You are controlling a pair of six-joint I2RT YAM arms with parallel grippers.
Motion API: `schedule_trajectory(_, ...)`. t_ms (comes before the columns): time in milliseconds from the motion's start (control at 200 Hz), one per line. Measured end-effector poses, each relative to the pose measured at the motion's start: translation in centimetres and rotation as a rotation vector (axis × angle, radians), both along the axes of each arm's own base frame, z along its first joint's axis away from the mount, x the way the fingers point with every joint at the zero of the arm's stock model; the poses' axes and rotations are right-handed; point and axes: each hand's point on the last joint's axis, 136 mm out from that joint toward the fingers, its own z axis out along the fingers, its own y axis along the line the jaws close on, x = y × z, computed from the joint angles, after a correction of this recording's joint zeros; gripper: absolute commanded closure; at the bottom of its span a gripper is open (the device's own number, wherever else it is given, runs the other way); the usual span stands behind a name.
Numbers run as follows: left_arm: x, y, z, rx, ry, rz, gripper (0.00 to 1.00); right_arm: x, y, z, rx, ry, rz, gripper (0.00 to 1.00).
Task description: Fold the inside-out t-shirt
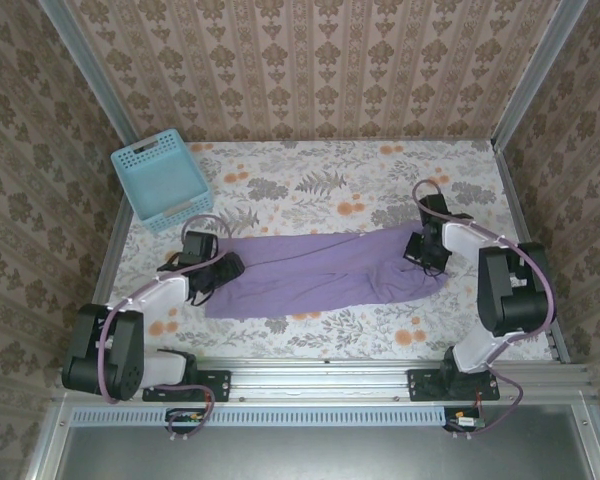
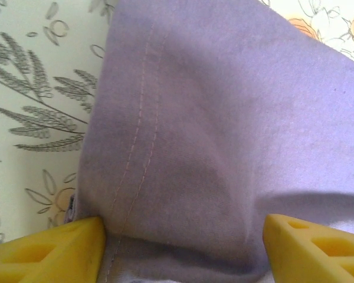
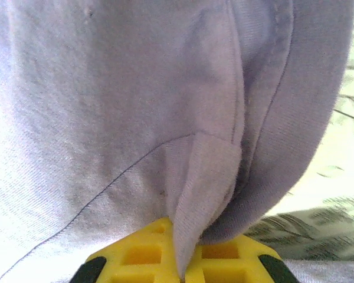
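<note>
At hem: soft lavender-purple cloth t-shirt (image 2: 224,147) between spread yellow plastic fingers (image 2: 47,253) of left gripper (image 2: 183,247).
Its double-stitched hem (image 2: 138,135) runs down toward one finger; cream leaf-and-flower printed table cover (image 2: 35,88) at left and top right.

Your left arm (image 1: 150,295) stretches forward from its base at the near left. The left hand (image 1: 205,270) sits low, its yellow fingers (image 2: 47,250) spread wide apart. Your right arm (image 1: 510,285) rises at the near right and doubles back inward, wrist tipped down. The right hand (image 3: 183,262) has its fingers pressed together, pinching a fold of shirt (image 3: 135,88).
</note>
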Motion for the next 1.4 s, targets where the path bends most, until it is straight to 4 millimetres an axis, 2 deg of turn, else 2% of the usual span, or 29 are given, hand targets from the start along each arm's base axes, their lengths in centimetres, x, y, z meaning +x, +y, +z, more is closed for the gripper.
schedule_trajectory(90,-0.3,-0.9,0.0,0.002,0.003,-0.031,0.27,-0.6,-1.4,0.9,0.000,-0.020,-0.045,1.00)
schedule_trajectory(315,-1.3,-3.2,0.0,0.009,0.011,-0.115,0.27,-0.6,-3.8,4.1,-0.010,-0.095,-0.115,1.00)
schedule_trajectory(510,-2.2,-5.6,0.5,0.008,0.021,-0.190,0.27,0.6,-5.5,7.1,-0.082,-0.132,-0.132,1.00)
schedule_trajectory(675,-2.6,-4.9,2.2,0.022,-0.016,-0.176,0.26,1.6,-6.9,11.0,-0.167,-0.186,-0.123,1.00)
schedule_trajectory(800,-2.6,-4.7,2.8,0.026,-0.036,-0.176,0.30,2.6,-6.8,14.1,-0.240,-0.226,-0.080,1.00)
schedule_trajectory(855,-2.7,-4.9,2.2,0.025,-0.016,-0.186,0.33,3.1,-5.9,15.5,-0.278,-0.243,-0.031,1.00)
schedule_trajectory(915,-2.8,-5.4,1.3,0.020,0.014,-0.203,0.36,3.7,-3.9,17.0,-0.312,-0.270,0.045,1.00)
schedule_trajectory(1030,-3.1,-6.7,0.1,0.003,0.040,-0.240,0.39,4.3,1.2,19.8,-0.349,-0.330,0.207,1.00)
schedule_trajectory(1130,-2.9,-8.0,0.2,-0.032,0.019,-0.266,0.43,3.9,5.6,21.0,-0.347,-0.369,0.326,1.00)
schedule_trajectory(1270,-2.5,-9.3,0.3,-0.097,-0.012,-0.277,0.49,2.9,11.5,20.7,-0.321,-0.376,0.480,1.00)
schedule_trajectory(1400,-2.5,-10.2,-0.4,-0.133,-0.003,-0.286,0.55,2.1,16.9,18.3,-0.250,-0.340,0.593,1.00)
